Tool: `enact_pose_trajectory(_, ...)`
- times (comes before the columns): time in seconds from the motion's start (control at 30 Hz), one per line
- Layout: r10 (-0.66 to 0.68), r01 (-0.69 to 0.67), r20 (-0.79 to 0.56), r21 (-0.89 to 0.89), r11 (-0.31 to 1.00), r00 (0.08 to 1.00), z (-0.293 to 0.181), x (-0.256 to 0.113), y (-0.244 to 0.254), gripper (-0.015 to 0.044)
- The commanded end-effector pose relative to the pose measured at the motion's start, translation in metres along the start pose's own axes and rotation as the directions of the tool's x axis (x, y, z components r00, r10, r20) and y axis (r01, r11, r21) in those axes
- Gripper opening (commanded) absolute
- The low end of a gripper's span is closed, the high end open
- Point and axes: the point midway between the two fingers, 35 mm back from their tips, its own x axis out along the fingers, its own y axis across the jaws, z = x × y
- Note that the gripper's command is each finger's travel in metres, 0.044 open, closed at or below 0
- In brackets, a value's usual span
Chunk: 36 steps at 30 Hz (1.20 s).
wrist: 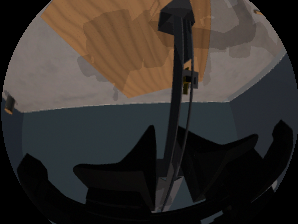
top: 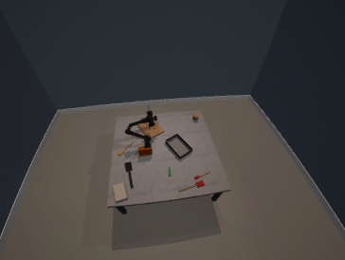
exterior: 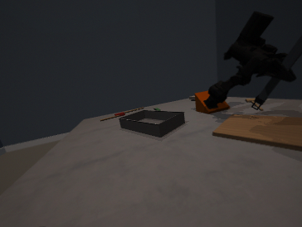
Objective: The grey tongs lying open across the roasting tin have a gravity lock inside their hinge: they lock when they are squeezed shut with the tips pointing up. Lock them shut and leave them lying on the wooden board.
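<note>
The grey tongs (exterior: pixel 271 88) (wrist: pixel 176 95) are held clear above the wooden board (top: pixel 156 133) (exterior: pixel 249 128) (wrist: pixel 65 15), steeply tilted. Their two arms run close together in the wrist view; whether the lock has caught cannot be told. The lower end shows a small open outline in the exterior view; which end is the tips is unclear. My gripper (wrist: pixel 161 128) is shut on the tongs. In the exterior view it is dark at the right, its fingers hard to make out. The roasting tin (top: pixel 173 150) (exterior: pixel 141 126) stands apart from the board, with nothing across it.
An orange wedge (top: pixel 145 151) (exterior: pixel 202 103) stands by the arm's base. A wooden utensil (top: pixel 120 153), a dark spatula (top: pixel 128 167), a pale block (top: pixel 119 192), a green-handled tool (top: pixel 170 172) and red-headed utensils (top: pixel 200 183) lie around. A small brown object (top: pixel 195 117) stands at the far corner.
</note>
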Motion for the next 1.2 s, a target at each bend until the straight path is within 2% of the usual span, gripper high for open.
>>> enact_pose_trajectory(0.0, -0.003, 0.003, -0.001, -0.006, 1.000, 1.000, -0.002, 0.000, 0.000, -0.0150)
enact_pose_trajectory(0.53, 0.087, -0.089, 0.050, 0.053, 0.995, 0.995, -0.034, 0.016, 0.021, -0.0150)
enact_pose_trajectory(1.17, 0.116, -0.146, 0.300, 0.082, 0.986, 0.947, -0.042, 0.029, 0.024, -0.0150)
